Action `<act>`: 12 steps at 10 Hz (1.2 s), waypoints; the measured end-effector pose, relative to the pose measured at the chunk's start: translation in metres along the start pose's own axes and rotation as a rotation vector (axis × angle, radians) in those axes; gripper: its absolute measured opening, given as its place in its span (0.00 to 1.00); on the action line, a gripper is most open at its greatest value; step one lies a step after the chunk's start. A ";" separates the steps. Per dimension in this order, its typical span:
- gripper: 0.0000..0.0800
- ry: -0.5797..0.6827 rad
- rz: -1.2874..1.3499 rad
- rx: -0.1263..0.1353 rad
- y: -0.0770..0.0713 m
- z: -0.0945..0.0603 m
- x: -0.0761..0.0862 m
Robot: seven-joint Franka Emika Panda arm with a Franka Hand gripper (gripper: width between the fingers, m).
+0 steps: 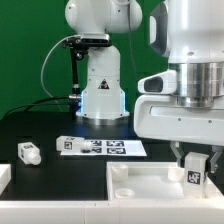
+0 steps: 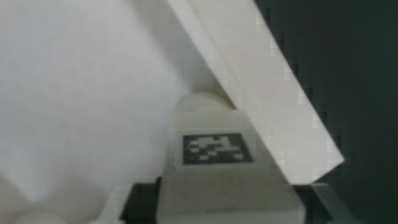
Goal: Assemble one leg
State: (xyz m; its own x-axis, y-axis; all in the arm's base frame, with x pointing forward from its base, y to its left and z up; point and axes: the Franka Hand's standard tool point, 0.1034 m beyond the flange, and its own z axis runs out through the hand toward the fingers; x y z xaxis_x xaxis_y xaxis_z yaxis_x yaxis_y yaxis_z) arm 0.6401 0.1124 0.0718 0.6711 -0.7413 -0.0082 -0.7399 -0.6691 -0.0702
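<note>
The white tray-like piece (image 1: 150, 185) lies on the black worktop (image 1: 50, 135). Above its raised edge, the hand (image 1: 194, 163) grasps a white tagged leg (image 1: 194, 175) upright; another leg (image 1: 28, 152) lies well apart

**Green backdrop, black tabletop**

A green wall (image 1: 35, 50) fills the far side of the scene, evenly lit and plain. In front of it lies a black table (image 1: 45, 128), its matte surface spreading toward the near edge. The marker board (image 1: 100, 147) lies flat on it, centre-left in the exterior view.
</note>
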 end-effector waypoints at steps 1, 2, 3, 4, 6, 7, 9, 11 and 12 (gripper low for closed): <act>0.36 -0.002 0.200 0.012 0.000 0.001 0.001; 0.36 -0.006 0.396 0.032 0.001 0.001 0.002; 0.36 -0.014 0.571 0.048 0.000 0.001 0.000; 0.36 -0.021 0.707 0.064 -0.001 0.001 -0.001; 0.36 -0.025 0.828 0.072 -0.001 0.001 -0.001; 0.36 -0.027 0.878 0.073 -0.001 0.001 -0.001; 0.36 -0.047 1.048 0.113 0.001 0.002 0.000; 0.36 -0.046 1.040 0.123 0.001 0.001 0.000; 0.36 -0.045 1.018 0.122 0.001 0.002 0.000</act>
State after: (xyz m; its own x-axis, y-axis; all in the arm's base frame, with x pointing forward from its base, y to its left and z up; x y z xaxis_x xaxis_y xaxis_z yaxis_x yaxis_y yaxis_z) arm 0.6392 0.1123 0.0697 -0.2693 -0.9501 -0.1576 -0.9513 0.2879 -0.1102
